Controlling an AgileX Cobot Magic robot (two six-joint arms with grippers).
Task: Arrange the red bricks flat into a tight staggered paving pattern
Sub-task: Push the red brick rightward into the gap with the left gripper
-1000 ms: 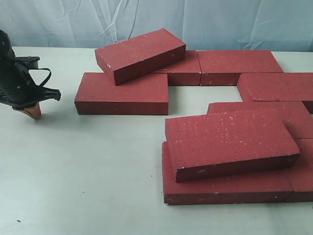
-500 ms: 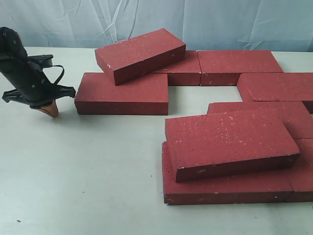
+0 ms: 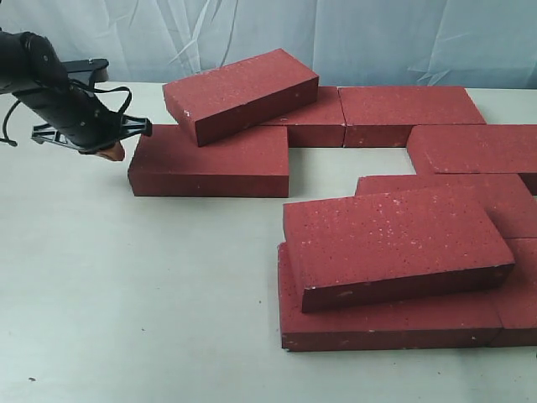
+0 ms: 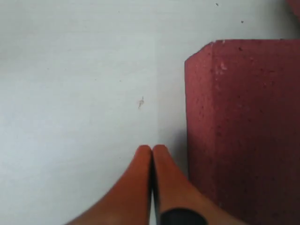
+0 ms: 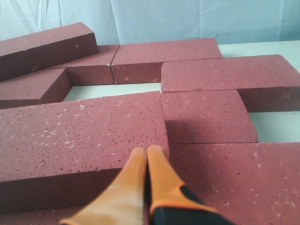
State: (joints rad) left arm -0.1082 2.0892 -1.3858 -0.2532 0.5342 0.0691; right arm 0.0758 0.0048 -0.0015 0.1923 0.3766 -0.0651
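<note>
My left gripper (image 3: 112,153), fingers pressed together, has swung in within the last second to the end brick (image 3: 210,158) and now sits just beside its short face, placed, I judge, to shove it. A leaning brick (image 3: 241,92) lying partly on it stands in the way. My right gripper (image 5: 146,151), likewise closed, hangs short of the tilted front brick (image 5: 79,136) on the desk (image 3: 126,294).

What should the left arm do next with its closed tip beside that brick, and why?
Probably press the shut left gripper against the end of the flat brick and nudge it toward the others: the tip sits beside that end, and bare table separates this brick from the front group.
</note>
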